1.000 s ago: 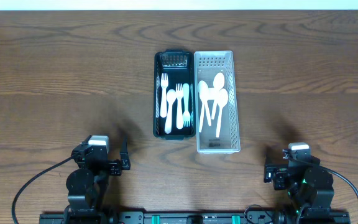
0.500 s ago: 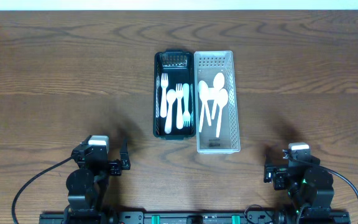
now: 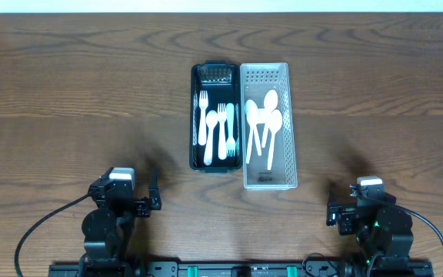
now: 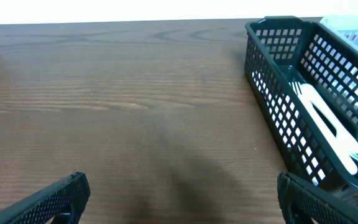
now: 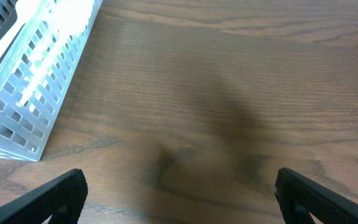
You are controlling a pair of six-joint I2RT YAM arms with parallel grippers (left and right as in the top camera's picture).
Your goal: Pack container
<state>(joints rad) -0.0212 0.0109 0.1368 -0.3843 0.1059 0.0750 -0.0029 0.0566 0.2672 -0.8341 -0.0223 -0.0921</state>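
A black slotted basket [image 3: 194,123] at the table's middle holds several white plastic forks [image 3: 220,129]. A white slotted basket [image 3: 289,146] touches its right side and holds four white plastic spoons [image 3: 261,123]. My left gripper [image 3: 141,201] rests open and empty near the front left edge; its wrist view [image 4: 179,198] shows the black basket [image 4: 278,93] ahead to the right. My right gripper [image 3: 343,215] rests open and empty near the front right edge; its wrist view [image 5: 179,196] shows the white basket [image 5: 36,81] ahead to the left.
The wooden table [image 3: 83,100] stretches bare on both sides of the baskets. Cables [image 3: 33,231] run from both wrists at the front edge.
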